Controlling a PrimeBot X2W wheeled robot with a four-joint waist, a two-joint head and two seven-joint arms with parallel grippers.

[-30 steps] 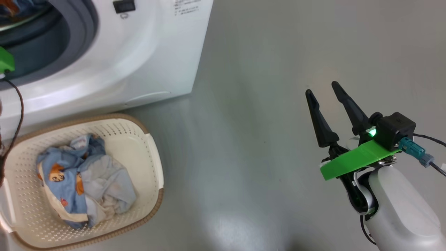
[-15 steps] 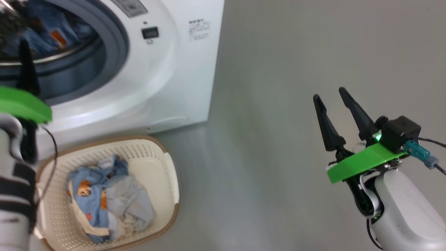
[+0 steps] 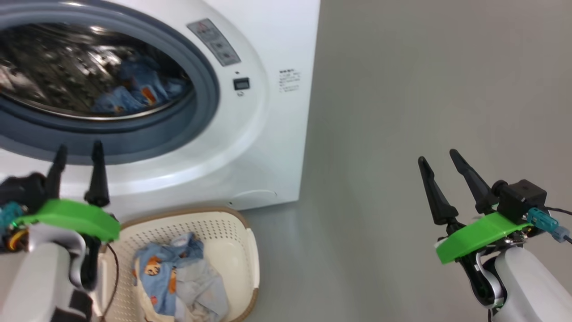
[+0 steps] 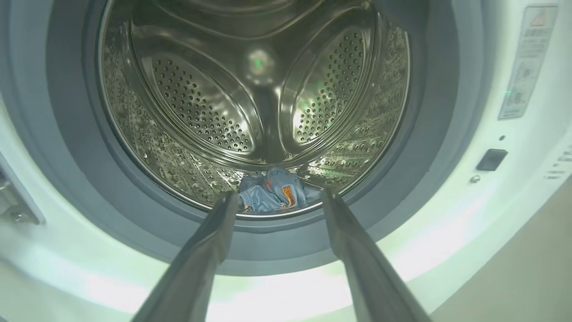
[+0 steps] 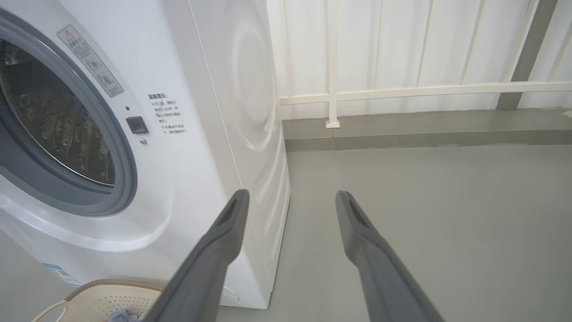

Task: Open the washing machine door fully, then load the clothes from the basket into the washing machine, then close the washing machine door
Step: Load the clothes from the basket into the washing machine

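The white washing machine point(image 3: 268, 147) stands at upper left with its opening uncovered; the washing machine door is out of view. Light blue clothes point(image 3: 129, 91) with orange prints lie at the bottom of the steel drum point(image 4: 201, 103), and the left wrist view shows these clothes point(image 4: 261, 201) just past the fingertips. More clothes point(image 3: 178, 277) sit in the cream basket point(image 3: 252, 250) on the floor before the machine. My left gripper point(image 3: 78, 148) is open and empty, level with the opening's lower rim, above the basket's left side. Over bare floor at the right, my right gripper point(image 3: 438, 156) is open and empty.
Grey floor point(image 3: 380, 134) stretches to the right of the machine. In the right wrist view a white panelled wall with a railing point(image 5: 402, 91) runs behind a low step, beyond the machine's side. The basket's rim point(image 5: 111, 284) shows at the bottom left there.
The head camera has swung up and left, bringing the drum into view. My left gripper has come in from the left edge and now stands before the opening's lower rim. The right arm holds still.
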